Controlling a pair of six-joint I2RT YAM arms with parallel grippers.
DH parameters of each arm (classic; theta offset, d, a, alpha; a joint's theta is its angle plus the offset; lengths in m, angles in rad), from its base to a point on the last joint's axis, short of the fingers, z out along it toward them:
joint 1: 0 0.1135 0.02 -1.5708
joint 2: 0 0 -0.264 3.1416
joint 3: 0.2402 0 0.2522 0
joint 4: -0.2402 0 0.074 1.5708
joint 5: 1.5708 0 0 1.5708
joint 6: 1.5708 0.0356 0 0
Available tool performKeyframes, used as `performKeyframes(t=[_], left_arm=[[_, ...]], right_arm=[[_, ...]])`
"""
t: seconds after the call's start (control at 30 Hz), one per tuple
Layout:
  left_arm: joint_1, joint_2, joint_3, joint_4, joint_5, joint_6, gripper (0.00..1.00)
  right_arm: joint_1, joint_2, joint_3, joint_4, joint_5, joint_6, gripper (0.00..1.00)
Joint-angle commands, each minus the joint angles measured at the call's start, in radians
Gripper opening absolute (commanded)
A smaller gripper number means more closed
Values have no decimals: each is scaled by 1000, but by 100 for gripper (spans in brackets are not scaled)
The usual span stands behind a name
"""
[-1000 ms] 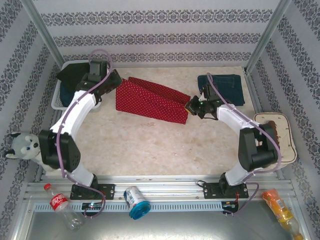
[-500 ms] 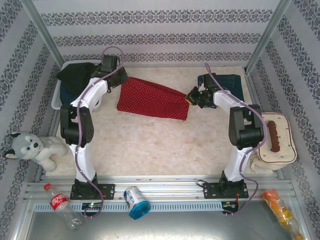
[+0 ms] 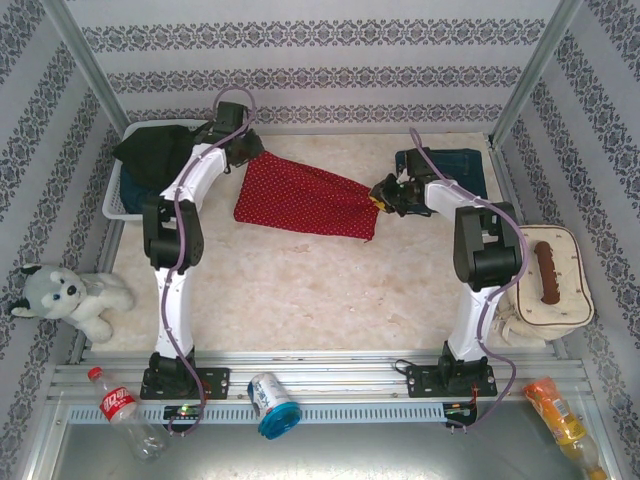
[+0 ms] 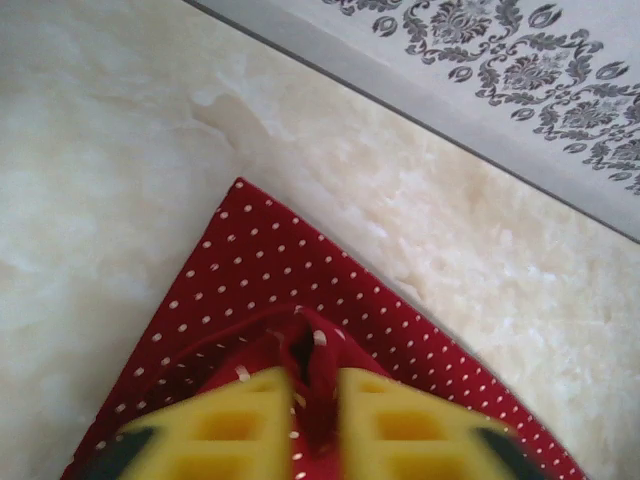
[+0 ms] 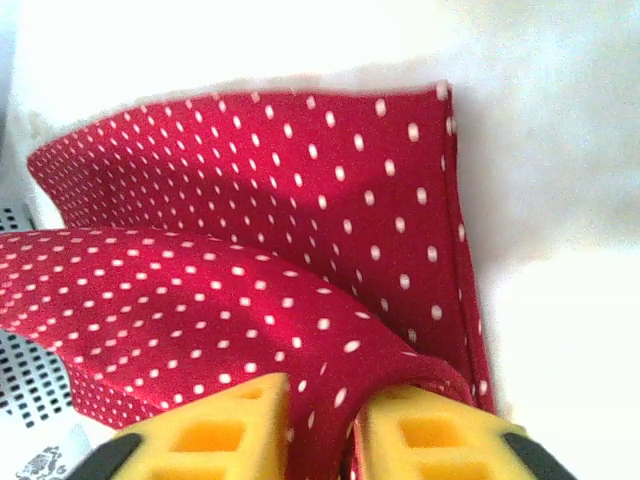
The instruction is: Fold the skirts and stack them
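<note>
From above, the left gripper (image 3: 245,150) is letting go of the far left corner of the red polka-dot skirt (image 3: 305,195). The right gripper (image 3: 385,195) is letting go of the cloth's right end. The skirt lies spread on the table (image 3: 300,290) between the two grippers. A folded denim skirt (image 3: 455,170) lies flat just beyond the right gripper. Off to the left gripper's outer side, a black skirt (image 3: 150,150) is heaped over the white mesh basket (image 3: 112,205).

On the left wrist camera, the yellow fingers (image 4: 240,425) of the left gripper (image 4: 315,420) are opening around a small bunched ridge of red dotted cloth. Ahead of them the skirt's corner (image 4: 300,290) lies flat and pointed on the pale table (image 4: 100,150).

On the right wrist camera, the right gripper (image 5: 325,430) has its fingers (image 5: 215,435) opening around a raised fold — red fabric fills the narrow slot between them. Beyond the tips the skirt (image 5: 250,220) lies in two layers, the upper one curving leftward from the grip. A bit of basket mesh (image 5: 25,385) shows past the cloth on the left.
</note>
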Motion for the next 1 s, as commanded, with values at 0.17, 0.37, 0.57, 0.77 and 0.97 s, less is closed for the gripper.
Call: performKeyframes(t=[0.17,0.37,0.57,0.77,0.97], left_arm=[[33,104,284,-178,31,-64,100],[30,69,170,-112,211,-121,100],[5,93,43,58,316,-182,100],[2,113,-75,78,248,-198,100],[1,-83,-558,407,188,-341,100]], right_arm=[[-28,-68,-5,142,-19,-38,71],[53,-149,-56,135,27,-67,98],[129,-12,47,156,43,-21,98],[130,151,152,75,123,64,98],[130,186,158,-2,52,18,98]])
